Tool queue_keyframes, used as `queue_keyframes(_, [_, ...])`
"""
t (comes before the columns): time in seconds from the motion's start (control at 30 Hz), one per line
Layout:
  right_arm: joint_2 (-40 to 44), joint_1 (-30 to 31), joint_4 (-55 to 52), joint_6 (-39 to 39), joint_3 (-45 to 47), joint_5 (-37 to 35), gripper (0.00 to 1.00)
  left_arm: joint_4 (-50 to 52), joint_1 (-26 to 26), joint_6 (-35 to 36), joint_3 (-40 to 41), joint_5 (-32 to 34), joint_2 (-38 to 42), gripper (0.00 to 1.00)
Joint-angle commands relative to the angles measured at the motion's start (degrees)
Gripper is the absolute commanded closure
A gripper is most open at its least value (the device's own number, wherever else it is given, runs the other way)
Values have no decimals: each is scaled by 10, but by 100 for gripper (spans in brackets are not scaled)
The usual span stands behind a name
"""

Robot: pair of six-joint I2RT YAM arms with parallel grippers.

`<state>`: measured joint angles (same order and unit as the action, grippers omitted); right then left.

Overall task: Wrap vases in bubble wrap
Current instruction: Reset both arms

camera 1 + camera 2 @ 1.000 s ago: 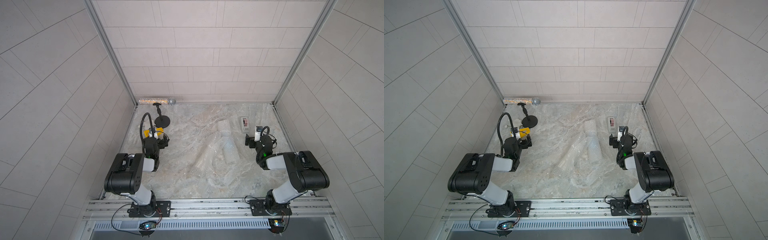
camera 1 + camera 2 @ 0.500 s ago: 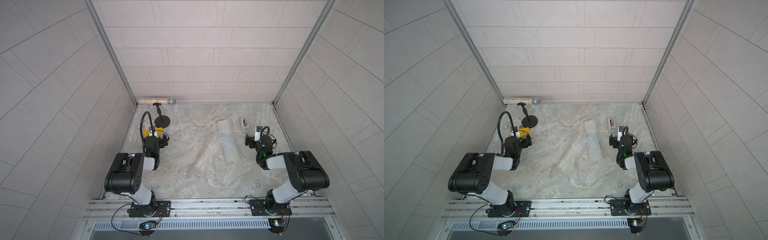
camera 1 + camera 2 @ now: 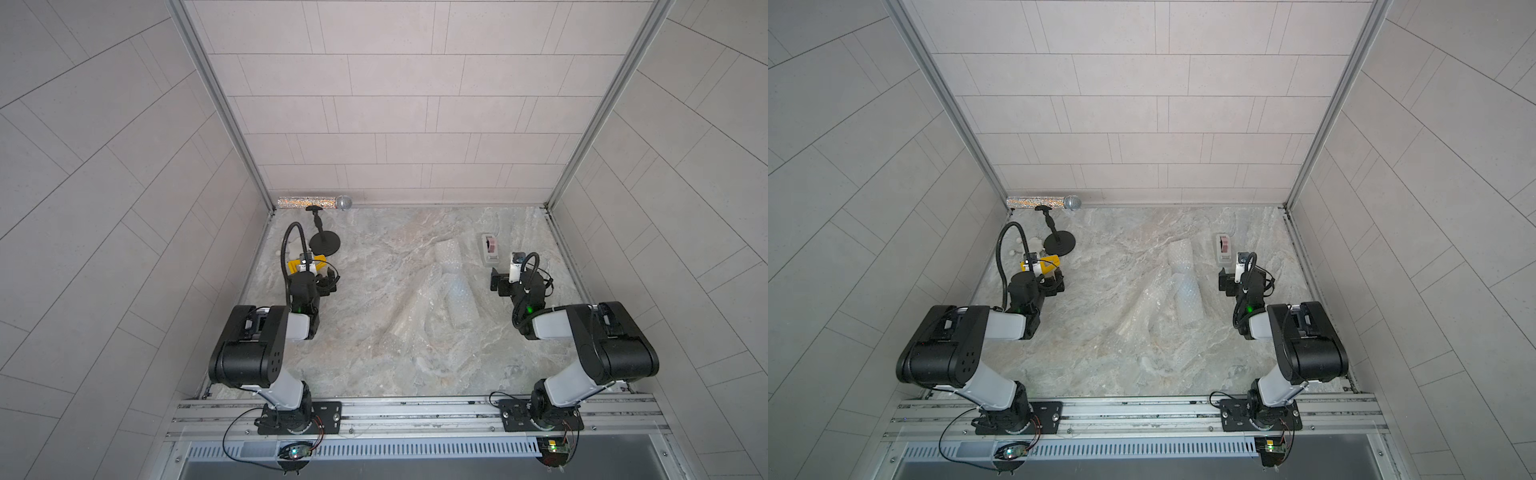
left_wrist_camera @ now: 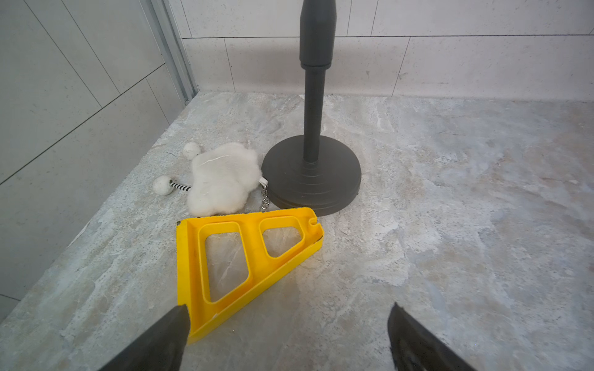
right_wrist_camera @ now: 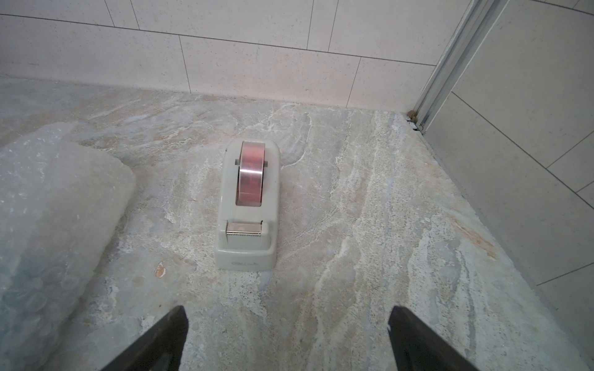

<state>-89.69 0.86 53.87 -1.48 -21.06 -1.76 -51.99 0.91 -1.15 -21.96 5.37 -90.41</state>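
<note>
- Shows bubble wrap rumpled over the table at centre frame in both top views, partly rolled into a tube that runs toward the back wall.
- Reveals a bluish shape inside the roll; cannot tell whether it is a vase, and cannot make out either vase plainly.
- Puts the left gripper left of centre in both top views, jaws spread wide and holding nothing, one finger over a corner of a yellow triangle.
- Places a fluffy white keychain and a black stand side by side just beyond the triangle.
- Sets a glittery microphone level along the back wall, at the table's upper left corner in both top views.
- Puts the right gripper right of centre in both top views, jaws likewise wide apart and empty, facing a tape dispenser, with the wrap close beside but clear of the fingers.
</note>
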Motion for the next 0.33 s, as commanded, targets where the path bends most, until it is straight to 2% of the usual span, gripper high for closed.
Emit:
queue_keyframes(0.0, [-4,2,15,7,2,-5,0,-2,2,9,-11,-4,-4,0])
queue_keyframes(0.3, [-4,1,15,7,3,-5,0,-3,5,12,-7,-3,1,0])
